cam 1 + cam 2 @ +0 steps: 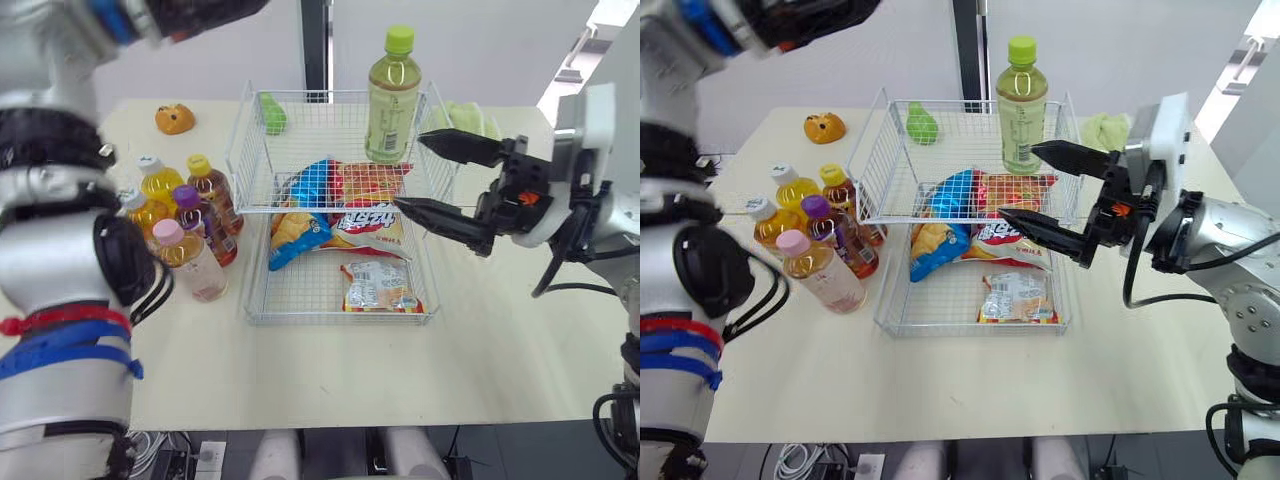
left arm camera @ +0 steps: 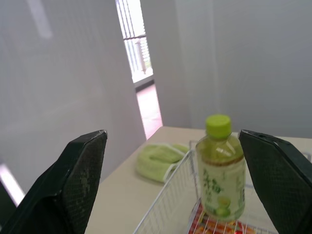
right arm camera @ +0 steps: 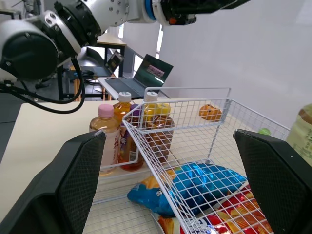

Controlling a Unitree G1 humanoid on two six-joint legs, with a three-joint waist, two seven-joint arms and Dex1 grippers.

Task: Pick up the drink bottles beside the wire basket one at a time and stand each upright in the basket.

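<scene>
Nearest me on the table (image 1: 400, 380), the wire basket (image 1: 340, 321) holds a small snack packet (image 1: 375, 287) at its front, with a blue chip bag (image 1: 305, 215) further in. Just left of the basket stands the cluster I am after: the pink-capped bottle (image 1: 193, 262) in front, the purple-capped bottle (image 1: 205, 225) behind it, then two white-capped bottles (image 1: 158, 180) and a yellow-capped bottle (image 1: 213, 190), all upright and packed close. My right gripper (image 1: 415, 172) hangs over the basket's right side, fingers spread wide with nothing between them. The left gripper (image 2: 171, 136) is likewise spread wide and empty, facing the green tea bottle (image 1: 391, 100), which stands upright at the back of the basket. I judge one bottle placed and five left, so the step in hand is the reach for the next. I would take the pink-capped one, as it is outermost, lowering the left arm beside the cluster and closing on its body without toppling the neighbours. Beyond lie an orange toy (image 1: 174, 119) and a green cloth (image 1: 470, 118).
</scene>
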